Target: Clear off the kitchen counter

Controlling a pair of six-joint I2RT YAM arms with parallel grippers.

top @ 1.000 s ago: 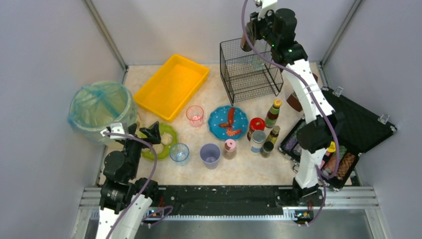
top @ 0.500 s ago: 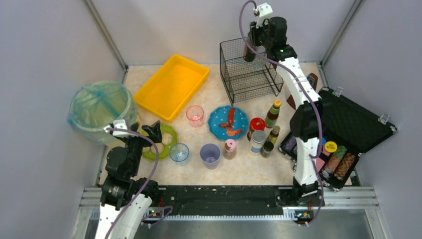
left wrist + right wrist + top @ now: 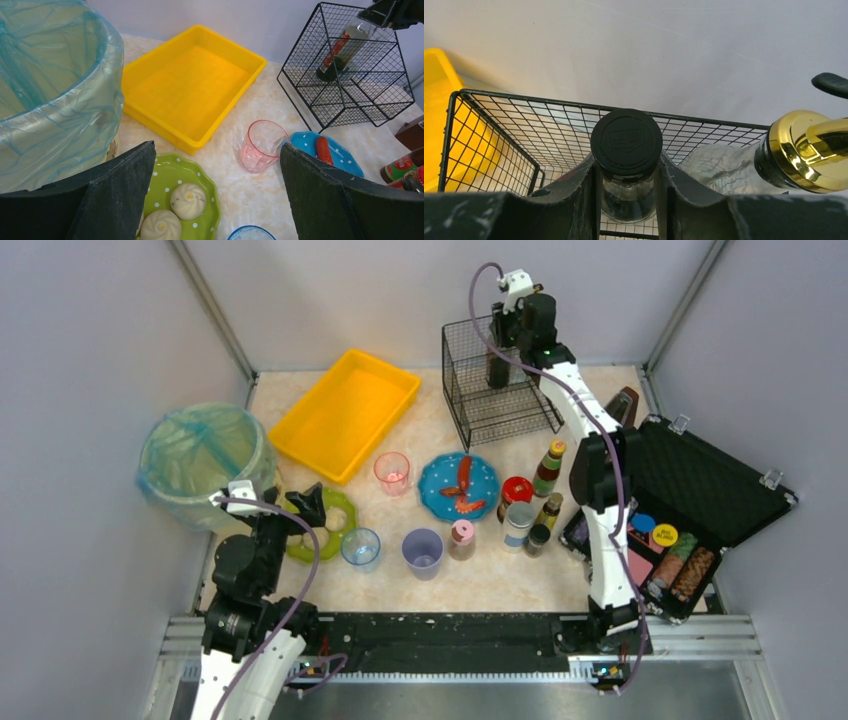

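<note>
**Change since the previous view.** The right arm has come down. Its claw [image 3: 628, 197], formerly high above the wire basket [image 3: 465, 390], now sits at the basket's open top. The dark bottle [image 3: 626, 137] it carries hangs inside the cage. The left arm is essentially unmoved.

**Right claw.** It pinches the bottle by the neck, just under the black cap, with one finger on each side. This grip probably leaves the body free to pass down through the opening. A pump bottle [image 3: 804, 150] with a gold top stands just beside it in the basket. The carried bottle goes in to that bottle's left, presumably to avoid striking it. Whether its base has reached the basket floor cannot be told from these views.

**Left claw** [image 3: 220, 197]. It is spread wide and holds nothing. It is poised high over the green plate [image 3: 175, 170] with two buns [image 3: 187, 200], next to the lined bin [image 3: 55, 95].

**Counter surface** [image 3: 490, 585]. This is the cream, mottled area between the grey walls, in front of both arms.
- It carries the yellow tray [image 3: 345, 412], cups [image 3: 423, 550] and a blue plate [image 3: 440, 475] with sausages [image 3: 465, 475].
- It also carries a cluster of small bottles and jars [image 3: 530, 515].
- An open black case [image 3: 710, 490] lies at its right edge.

**Judgement.** Bottles appear to be going into the basket. Much remains on the surface, so clearing looks to be at an early to middle stage.
</note>
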